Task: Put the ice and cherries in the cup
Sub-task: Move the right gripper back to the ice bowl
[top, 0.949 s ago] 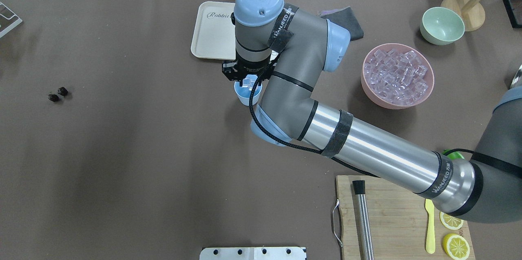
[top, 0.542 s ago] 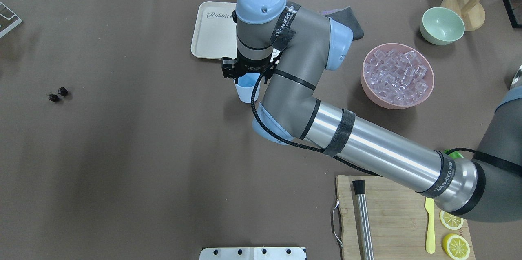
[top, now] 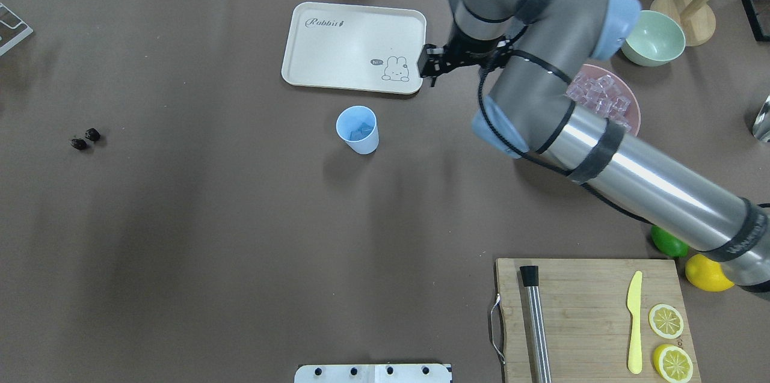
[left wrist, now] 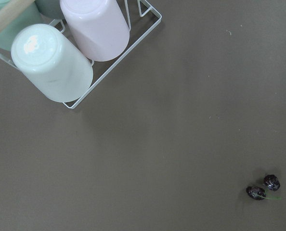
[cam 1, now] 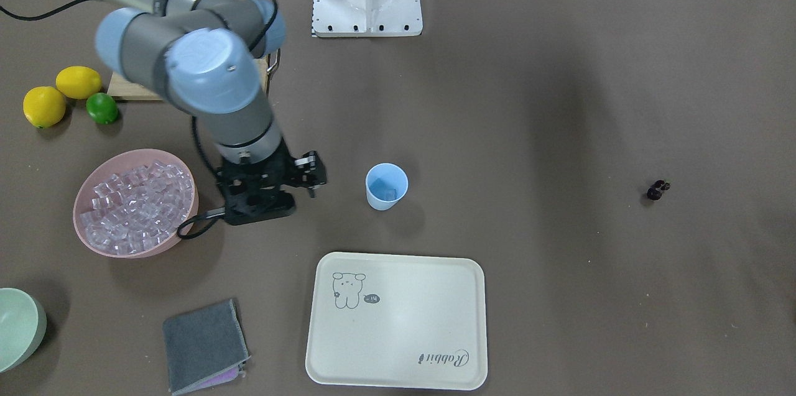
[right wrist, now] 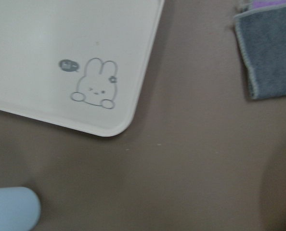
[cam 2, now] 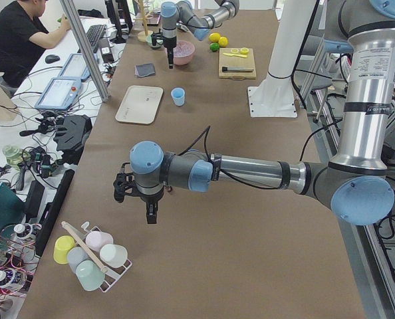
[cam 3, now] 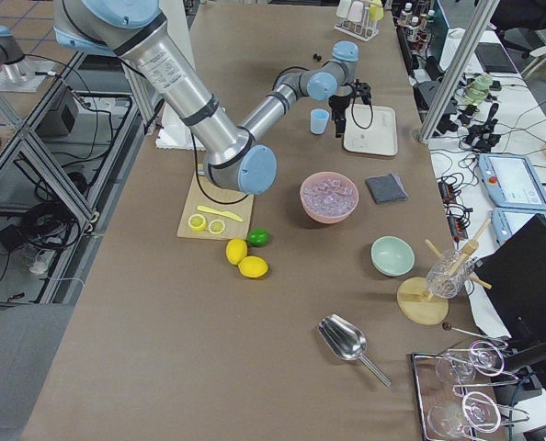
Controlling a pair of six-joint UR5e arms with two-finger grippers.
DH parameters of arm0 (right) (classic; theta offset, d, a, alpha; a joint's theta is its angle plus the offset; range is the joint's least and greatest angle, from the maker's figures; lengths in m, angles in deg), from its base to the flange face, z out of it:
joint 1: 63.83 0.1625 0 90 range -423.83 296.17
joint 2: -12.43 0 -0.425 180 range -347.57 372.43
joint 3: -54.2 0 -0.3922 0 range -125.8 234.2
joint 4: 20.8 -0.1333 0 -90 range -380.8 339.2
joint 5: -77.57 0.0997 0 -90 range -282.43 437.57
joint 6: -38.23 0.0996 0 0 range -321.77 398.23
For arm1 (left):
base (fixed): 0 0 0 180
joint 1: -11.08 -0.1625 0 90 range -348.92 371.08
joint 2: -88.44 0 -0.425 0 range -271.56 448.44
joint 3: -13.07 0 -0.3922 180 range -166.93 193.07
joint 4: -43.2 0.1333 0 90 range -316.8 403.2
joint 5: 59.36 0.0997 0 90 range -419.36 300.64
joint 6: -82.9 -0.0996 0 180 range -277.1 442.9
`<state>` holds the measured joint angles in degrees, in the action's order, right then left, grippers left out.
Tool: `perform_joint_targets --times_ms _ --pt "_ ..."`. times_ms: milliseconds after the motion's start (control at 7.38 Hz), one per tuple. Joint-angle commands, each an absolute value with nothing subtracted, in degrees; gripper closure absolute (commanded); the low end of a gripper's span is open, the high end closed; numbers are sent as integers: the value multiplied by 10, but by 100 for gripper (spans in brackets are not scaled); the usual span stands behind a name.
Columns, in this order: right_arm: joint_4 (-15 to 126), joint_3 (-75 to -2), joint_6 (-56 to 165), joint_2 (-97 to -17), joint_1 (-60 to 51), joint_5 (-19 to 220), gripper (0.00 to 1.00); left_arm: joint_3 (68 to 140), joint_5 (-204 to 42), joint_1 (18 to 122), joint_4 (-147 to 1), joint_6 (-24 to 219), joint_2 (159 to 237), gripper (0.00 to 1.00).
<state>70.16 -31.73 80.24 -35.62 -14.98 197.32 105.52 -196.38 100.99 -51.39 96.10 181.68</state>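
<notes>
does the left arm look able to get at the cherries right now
Probably yes: the cherries lie alone on bare table, nothing beside them, and the left wrist view shows them close by, well clear of the wire rack.

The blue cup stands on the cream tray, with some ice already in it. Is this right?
Not quite. The cup stands on the bare table beside the tray, not on it, as the overhead exterior view shows. It does hold some ice.
</notes>
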Motion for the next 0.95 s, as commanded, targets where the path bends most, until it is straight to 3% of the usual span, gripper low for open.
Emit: perform_joint_targets --times_ms 0,542,814 --pt "703 -330 651 -439 -71 1996 1 1055 -1964 1010 -515 962 1816 2" --pt "702 -345 639 -485 -93 1919 2 1053 -1964 1010 -515 962 1818 2" --pt "702 -435 534 -570 -118 1848 1 1052 -1964 1010 -515 961 1817 2"
